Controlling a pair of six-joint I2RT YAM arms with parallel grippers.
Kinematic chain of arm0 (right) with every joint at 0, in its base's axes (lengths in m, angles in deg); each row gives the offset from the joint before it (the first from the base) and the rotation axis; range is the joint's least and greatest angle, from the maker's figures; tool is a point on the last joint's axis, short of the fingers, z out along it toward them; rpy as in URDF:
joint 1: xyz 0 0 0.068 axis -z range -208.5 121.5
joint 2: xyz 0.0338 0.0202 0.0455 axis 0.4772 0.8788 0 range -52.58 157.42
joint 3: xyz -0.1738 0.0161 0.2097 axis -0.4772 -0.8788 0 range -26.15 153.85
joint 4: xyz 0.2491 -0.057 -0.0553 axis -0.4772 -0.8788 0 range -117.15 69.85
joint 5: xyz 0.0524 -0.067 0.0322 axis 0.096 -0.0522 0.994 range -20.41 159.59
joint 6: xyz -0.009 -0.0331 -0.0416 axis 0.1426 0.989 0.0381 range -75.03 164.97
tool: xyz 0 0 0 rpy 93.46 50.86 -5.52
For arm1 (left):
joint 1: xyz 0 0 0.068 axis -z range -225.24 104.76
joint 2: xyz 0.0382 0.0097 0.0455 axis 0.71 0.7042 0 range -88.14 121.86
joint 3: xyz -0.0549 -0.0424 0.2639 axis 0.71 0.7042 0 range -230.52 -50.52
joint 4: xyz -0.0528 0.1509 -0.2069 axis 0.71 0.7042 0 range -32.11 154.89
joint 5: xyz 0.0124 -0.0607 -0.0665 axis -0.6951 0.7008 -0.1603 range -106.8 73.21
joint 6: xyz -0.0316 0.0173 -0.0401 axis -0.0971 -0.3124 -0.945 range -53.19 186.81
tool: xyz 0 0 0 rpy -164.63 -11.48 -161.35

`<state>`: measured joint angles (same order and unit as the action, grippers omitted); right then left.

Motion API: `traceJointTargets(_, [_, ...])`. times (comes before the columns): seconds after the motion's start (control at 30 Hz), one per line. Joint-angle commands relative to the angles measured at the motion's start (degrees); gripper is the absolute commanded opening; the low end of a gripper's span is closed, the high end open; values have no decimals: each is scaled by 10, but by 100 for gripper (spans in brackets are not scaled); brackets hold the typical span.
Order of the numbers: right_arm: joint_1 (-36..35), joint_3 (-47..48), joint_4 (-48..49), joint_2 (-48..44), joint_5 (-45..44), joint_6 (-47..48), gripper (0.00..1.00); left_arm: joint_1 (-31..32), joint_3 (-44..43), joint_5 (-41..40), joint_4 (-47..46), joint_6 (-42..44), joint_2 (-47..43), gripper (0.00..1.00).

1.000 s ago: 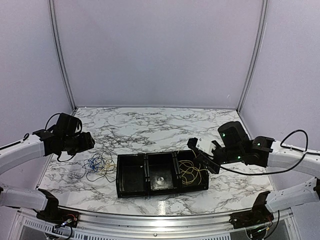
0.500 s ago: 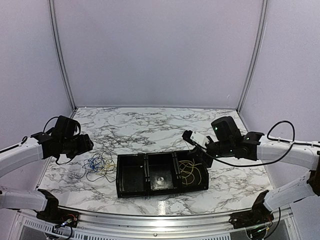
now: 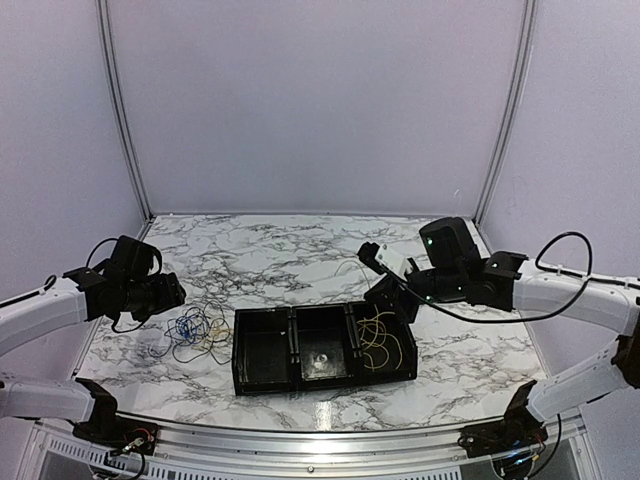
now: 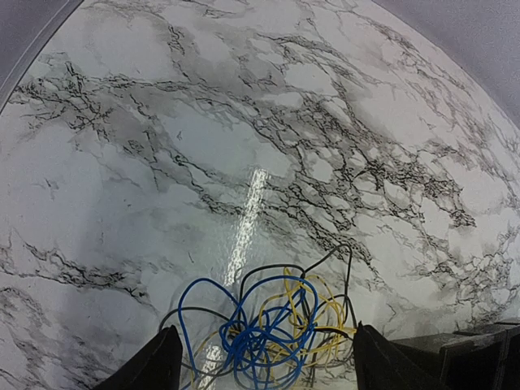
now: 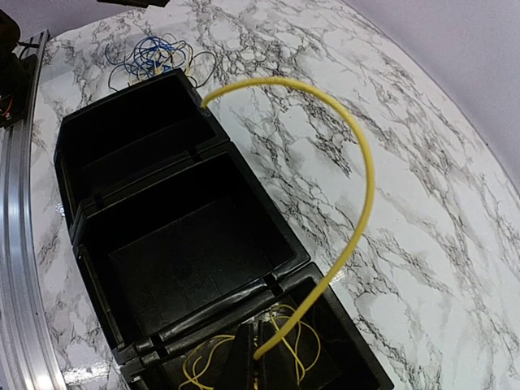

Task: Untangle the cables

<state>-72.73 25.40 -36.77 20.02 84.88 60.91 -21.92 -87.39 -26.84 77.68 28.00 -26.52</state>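
Clamped on the thin yellow wire, the right end effector may drag its remaining loops from the black plastic tray.

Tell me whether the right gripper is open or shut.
Shut: in the right wrist view the right gripper pinches a yellow cable arcing over the tray.
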Motion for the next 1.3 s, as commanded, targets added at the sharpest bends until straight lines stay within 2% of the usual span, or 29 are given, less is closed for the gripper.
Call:
traceJointTargets(0.0, [1, -24, 9, -11, -12, -23, 0, -1, 3, -8, 10, -3, 3, 76])
traceJointTargets(0.2, [17, -88, 46, -9, -9, -48, 0, 0, -9, -1, 10, 0, 16, 76])
traceJointTargets(0.4, [18, -126, 51, -11, -41, -38, 0, -1, -13, 1, 10, 1, 18, 76])
traceJointTargets(0.73, [23, -116, 13, -14, -64, -41, 0, -1, -10, -4, 7, -3, 27, 76])
traceJointTargets(0.9, [26, -98, 2, -9, -45, -58, 0, 0, -20, -3, 6, 4, 31, 77])
traceJointTargets(0.93, [26, -96, -1, -8, -43, -58, 2, -1, -22, -4, 7, 6, 30, 77])
traceJointTargets(1.07, [26, -78, -38, -7, -48, -32, 25, -1, -31, -9, 6, 18, 15, 78])
traceJointTargets(1.2, [32, -50, -82, -10, -67, -1, 36, -2, -29, -16, 7, 27, -2, 78])
traceJointTargets(1.27, [50, -36, -92, -6, -45, -2, 43, -2, -24, -17, 7, 27, -9, 78])
